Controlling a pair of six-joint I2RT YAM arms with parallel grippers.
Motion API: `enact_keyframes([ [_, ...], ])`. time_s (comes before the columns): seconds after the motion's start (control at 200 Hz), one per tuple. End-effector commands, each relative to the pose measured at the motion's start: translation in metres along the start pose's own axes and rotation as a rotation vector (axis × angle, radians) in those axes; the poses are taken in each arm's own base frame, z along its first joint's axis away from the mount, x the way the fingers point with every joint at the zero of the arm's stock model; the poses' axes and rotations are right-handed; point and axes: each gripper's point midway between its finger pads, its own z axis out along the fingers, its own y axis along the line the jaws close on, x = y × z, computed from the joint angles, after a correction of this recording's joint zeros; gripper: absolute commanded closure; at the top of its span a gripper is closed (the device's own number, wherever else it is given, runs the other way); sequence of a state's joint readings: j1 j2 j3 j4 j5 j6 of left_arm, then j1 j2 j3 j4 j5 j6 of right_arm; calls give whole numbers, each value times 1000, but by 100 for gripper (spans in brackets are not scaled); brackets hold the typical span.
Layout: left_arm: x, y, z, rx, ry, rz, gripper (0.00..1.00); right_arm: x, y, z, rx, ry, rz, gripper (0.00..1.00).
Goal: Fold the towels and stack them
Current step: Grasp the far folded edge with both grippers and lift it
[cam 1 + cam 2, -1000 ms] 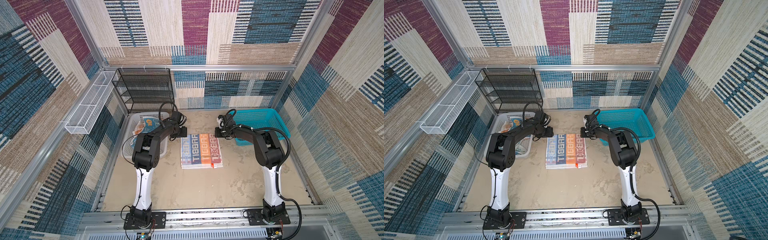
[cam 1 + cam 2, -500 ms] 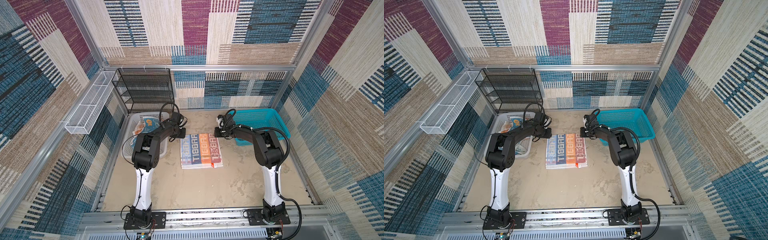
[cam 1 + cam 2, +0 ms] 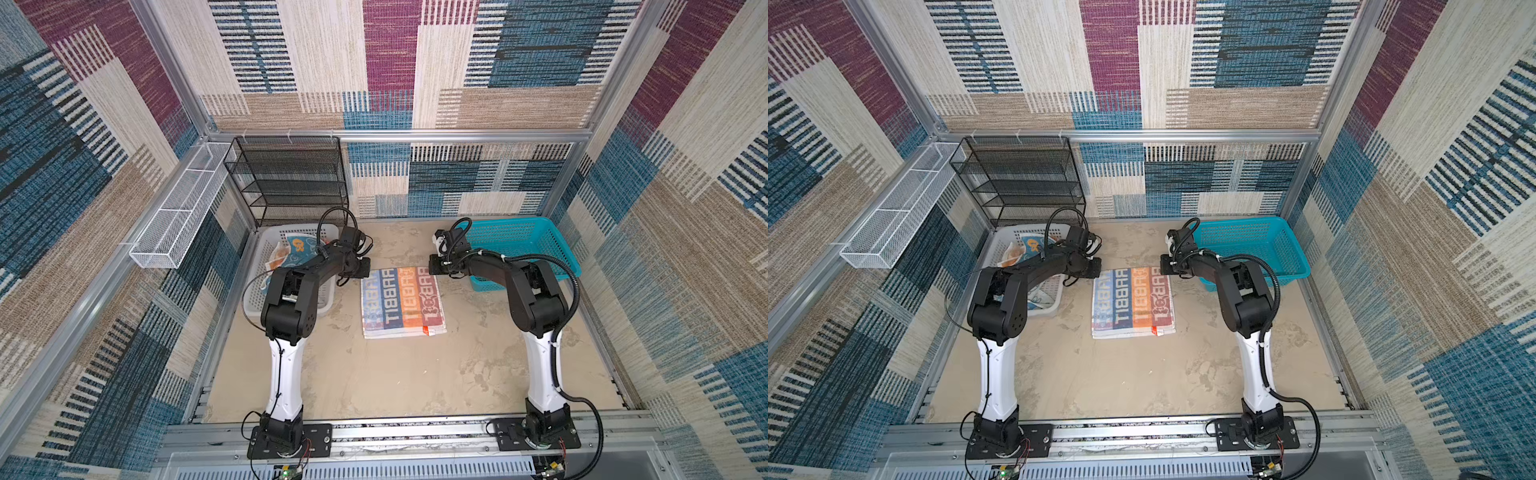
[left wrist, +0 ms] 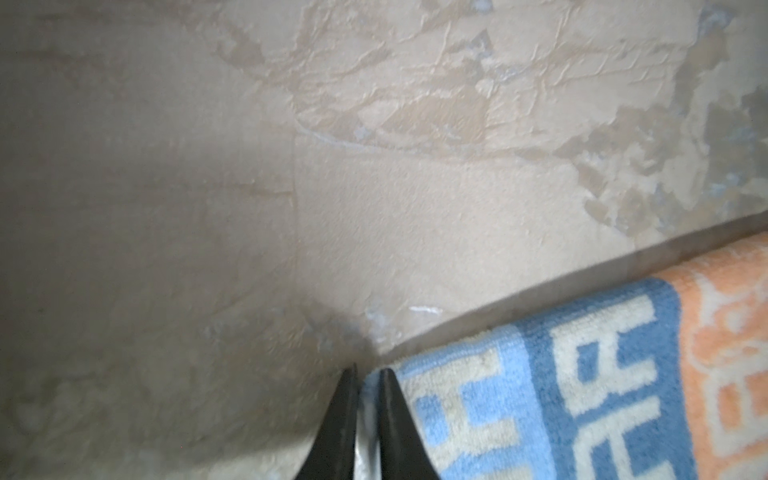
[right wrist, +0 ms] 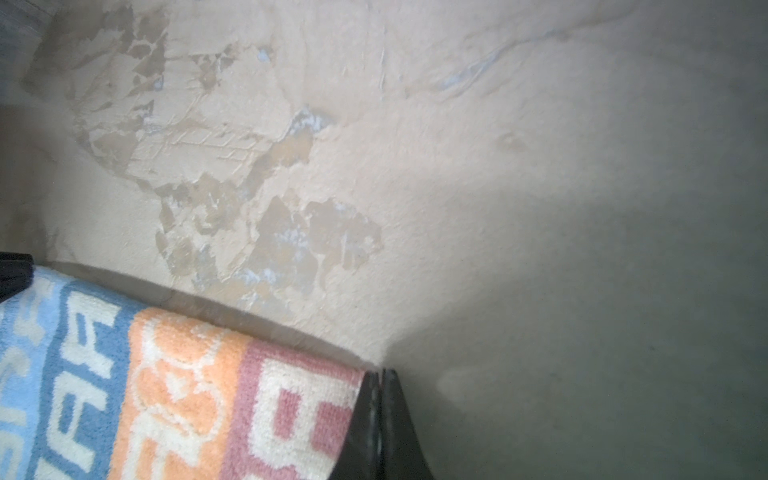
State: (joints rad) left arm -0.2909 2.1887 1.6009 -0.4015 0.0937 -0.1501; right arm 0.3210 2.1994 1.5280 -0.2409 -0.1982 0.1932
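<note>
A towel [image 3: 401, 301] in blue, orange and red blocks with white letters lies flat mid-table in both top views [image 3: 1133, 301]. My left gripper [image 3: 365, 270] sits low at its far left corner. In the left wrist view its jaws [image 4: 368, 372] stand nearly together with the light-blue corner [image 4: 457, 415] pinched between them. At the far right corner my right gripper [image 3: 432, 266] is shut, and the right wrist view shows its tips [image 5: 380, 372] tight together at the red corner [image 5: 291, 415]. Other printed towels [image 3: 293, 251] lie crumpled in the white basket.
A white basket [image 3: 266, 307] stands at the left under my left arm. A teal basket [image 3: 519, 241] stands at the back right behind my right arm. A black wire shelf [image 3: 291, 178] is at the back left, with a white wire tray [image 3: 174, 224] on the left wall.
My left gripper's jaws have closed onto the towel's far left corner. The right gripper and the towel have not moved.
</note>
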Motion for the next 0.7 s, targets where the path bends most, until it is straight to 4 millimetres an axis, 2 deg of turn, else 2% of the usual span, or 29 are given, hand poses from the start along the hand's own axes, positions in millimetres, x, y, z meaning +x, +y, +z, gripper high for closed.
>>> enact_keyframes([
  [0.0, 26, -1, 4, 15, 91, -1, 88, 17, -7, 2, 31, 65, 10, 98],
  [0.17, 23, -4, 1, 31, 85, -7, 100, 17, -6, 2, 25, 64, 13, 100],
  [0.306, 13, -6, -8, 31, 62, 1, 100, 10, -1, -4, 7, 45, 16, 100],
  [0.511, -7, -10, -38, 31, -33, 20, 100, -5, 10, -27, -15, 11, 12, 100],
  [0.696, -8, -11, -56, 37, -96, 19, 100, -13, 18, -51, -26, -15, 6, 100],
])
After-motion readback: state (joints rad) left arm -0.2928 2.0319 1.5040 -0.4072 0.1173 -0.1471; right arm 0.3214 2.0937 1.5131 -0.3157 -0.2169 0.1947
